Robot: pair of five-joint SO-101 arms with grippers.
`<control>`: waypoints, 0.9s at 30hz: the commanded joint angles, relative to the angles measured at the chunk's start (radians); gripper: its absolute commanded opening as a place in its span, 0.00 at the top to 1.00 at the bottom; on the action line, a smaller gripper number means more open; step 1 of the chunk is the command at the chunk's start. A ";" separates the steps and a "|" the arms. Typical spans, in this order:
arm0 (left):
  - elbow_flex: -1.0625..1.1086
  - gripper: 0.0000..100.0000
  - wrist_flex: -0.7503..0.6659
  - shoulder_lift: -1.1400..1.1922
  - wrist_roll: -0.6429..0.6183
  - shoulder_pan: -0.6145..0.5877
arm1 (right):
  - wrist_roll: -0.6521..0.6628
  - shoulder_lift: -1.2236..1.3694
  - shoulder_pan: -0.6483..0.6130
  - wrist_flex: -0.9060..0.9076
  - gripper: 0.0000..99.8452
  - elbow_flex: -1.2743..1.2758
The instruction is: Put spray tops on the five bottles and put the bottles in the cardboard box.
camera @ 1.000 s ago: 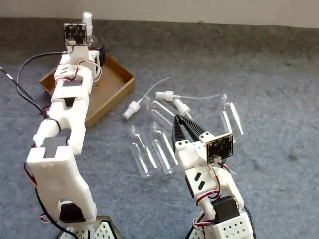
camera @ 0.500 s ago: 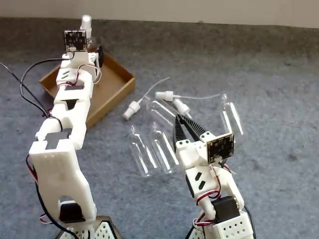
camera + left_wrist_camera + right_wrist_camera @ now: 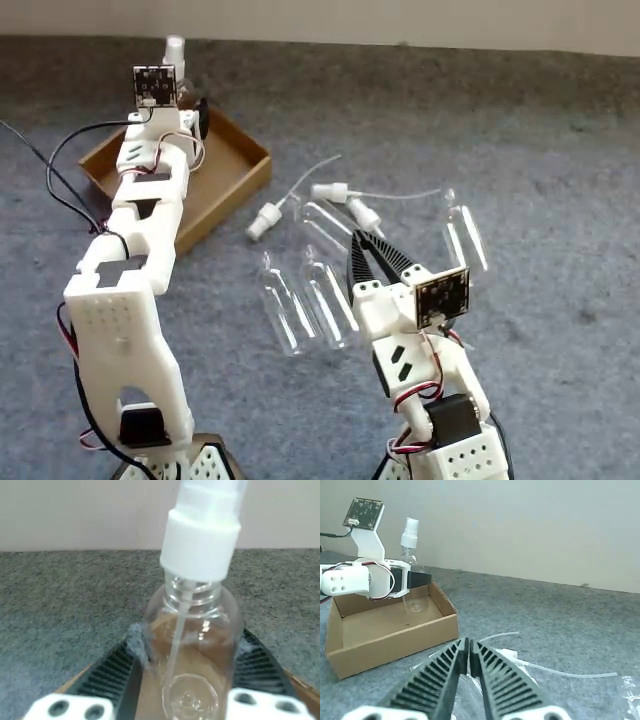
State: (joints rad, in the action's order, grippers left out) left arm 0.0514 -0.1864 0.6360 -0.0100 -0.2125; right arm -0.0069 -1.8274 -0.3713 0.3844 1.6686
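1. The left gripper (image 3: 187, 672) is closed on the middle of a clear capped bottle (image 3: 190, 625), with one ribbed finger on each side. Gripping there leaves the neck and the white spray top (image 3: 202, 545) free and keeps the bottle upright.
2. The capped bottle is inside the cardboard box (image 3: 230, 200), at its far corner. Whether its base touches the box floor I cannot tell. Standing it in a corner probably leaves floor space for the other four.
3. The right gripper (image 3: 468, 647) has its jaws pressed together with nothing between them. It sits outside the box, off the box's right-hand corner and over the loose bottles. It looks parked clear of the box while the other arm makes the drop.
4. Four uncapped bottles (image 3: 283, 305) lie on their sides on the grey carpet (image 3: 500, 120), all outside the box on that same side.
5. The loose spray tops (image 3: 265, 222) with their thin tubes lie between those bottles and the box. By my reckoning, one bottle of the five is nearly placed and the rest await capping.
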 commanded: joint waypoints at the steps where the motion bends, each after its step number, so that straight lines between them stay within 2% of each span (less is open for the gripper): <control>1: -0.045 0.85 -0.020 -0.012 0.009 -0.022 | 0.000 -0.010 0.012 -0.004 1.00 0.122; 16: -0.044 0.85 -0.014 -0.018 0.009 -0.024 | 0.002 -0.010 0.013 -0.004 1.00 0.122; 21: -0.048 0.77 0.052 -0.019 0.009 -0.022 | 0.002 -0.010 0.013 -0.004 1.00 0.120; 27: -0.048 0.75 0.091 -0.021 0.009 -0.025 | 0.002 -0.010 0.013 -0.004 1.00 0.120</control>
State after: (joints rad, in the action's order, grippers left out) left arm 0.0499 -0.1036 0.6391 -0.0100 -0.2232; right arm -0.0069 -1.8274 -0.3713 0.3844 1.6686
